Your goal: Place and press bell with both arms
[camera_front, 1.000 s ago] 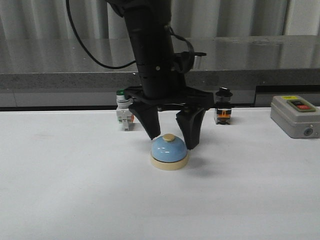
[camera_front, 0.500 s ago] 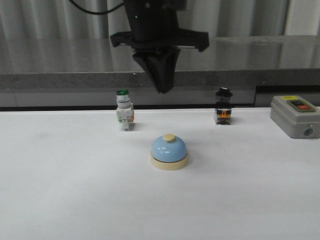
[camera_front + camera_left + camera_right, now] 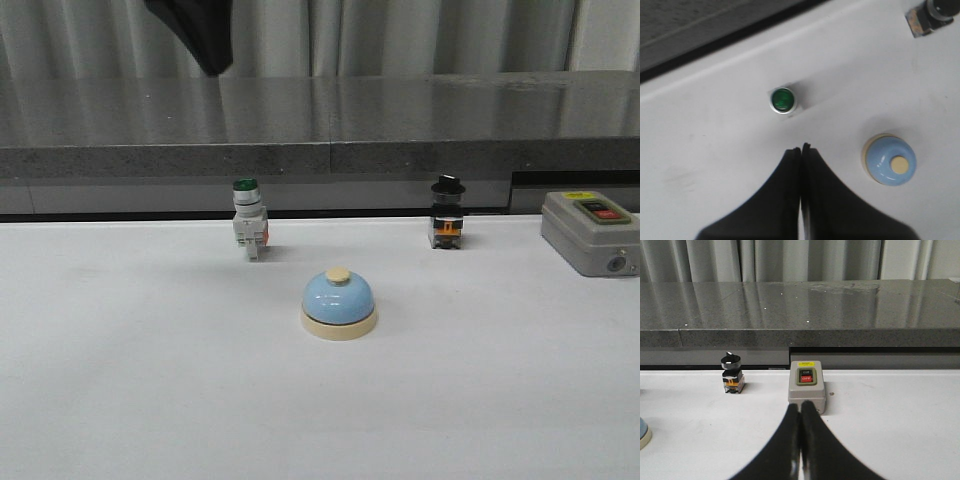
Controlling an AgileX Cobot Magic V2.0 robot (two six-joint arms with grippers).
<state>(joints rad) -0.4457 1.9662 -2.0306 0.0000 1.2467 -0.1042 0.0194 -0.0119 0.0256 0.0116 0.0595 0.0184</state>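
Note:
The light-blue bell (image 3: 339, 304) with a cream base and cream button stands upright on the white table, near its middle. It also shows in the left wrist view (image 3: 890, 160) and, as a sliver at the frame's edge, in the right wrist view (image 3: 643, 432). My left gripper (image 3: 205, 45) is shut and empty, high above the table at the upper left of the front view; in its wrist view (image 3: 802, 148) the jaws are pressed together, well clear of the bell. My right gripper (image 3: 800, 405) is shut and empty, high over the table in front of the grey box.
A green-capped white push-button switch (image 3: 247, 220) stands behind and left of the bell. A black-knobbed selector switch (image 3: 446, 214) stands behind and right. A grey box with red and green buttons (image 3: 590, 232) sits at the far right. A dark stone ledge (image 3: 400, 120) runs behind the table.
My left gripper has let go of the bell, shut, and risen up and to the left, almost out of the front view. The bell stays where it stood.

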